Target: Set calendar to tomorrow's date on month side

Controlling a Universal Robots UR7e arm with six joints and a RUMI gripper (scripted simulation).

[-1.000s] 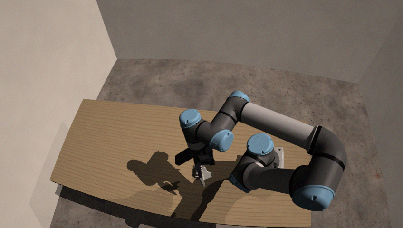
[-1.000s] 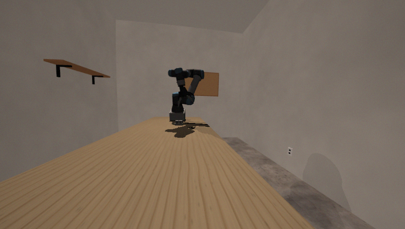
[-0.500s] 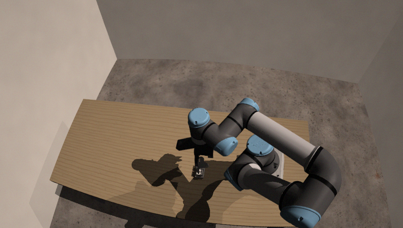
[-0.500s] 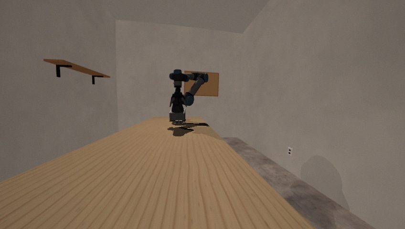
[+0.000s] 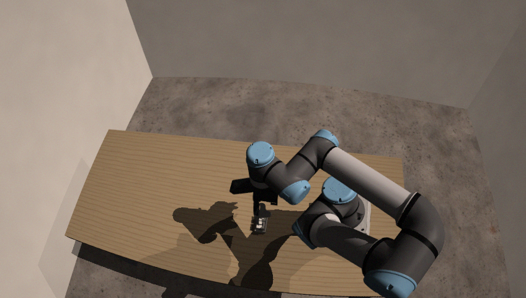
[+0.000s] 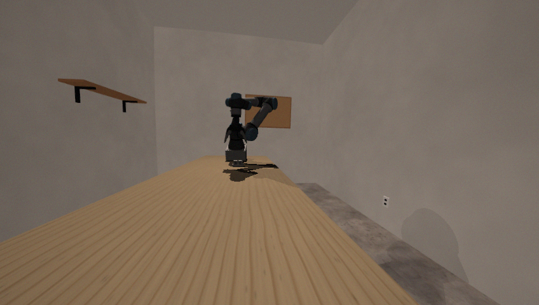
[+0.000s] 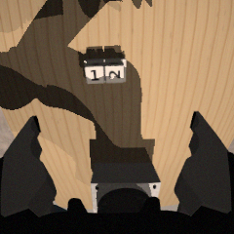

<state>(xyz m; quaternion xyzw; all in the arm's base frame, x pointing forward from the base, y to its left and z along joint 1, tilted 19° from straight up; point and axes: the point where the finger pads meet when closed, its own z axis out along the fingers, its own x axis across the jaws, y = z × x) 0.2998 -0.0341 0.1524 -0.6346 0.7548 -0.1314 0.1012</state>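
While the arm hangs over the table, the fingers stand wide open and hold nothing. They look ready to fit around a cube.

Ahead of the fingers and well apart from them sits the small calendar. Its two cubes rest side by side in the tray. The left cube shows a 1. The right cube seems to show a 2, but that digit is small and hard to read.

The fingers point down so they can drop onto a cube from above. No cube is touched yet.
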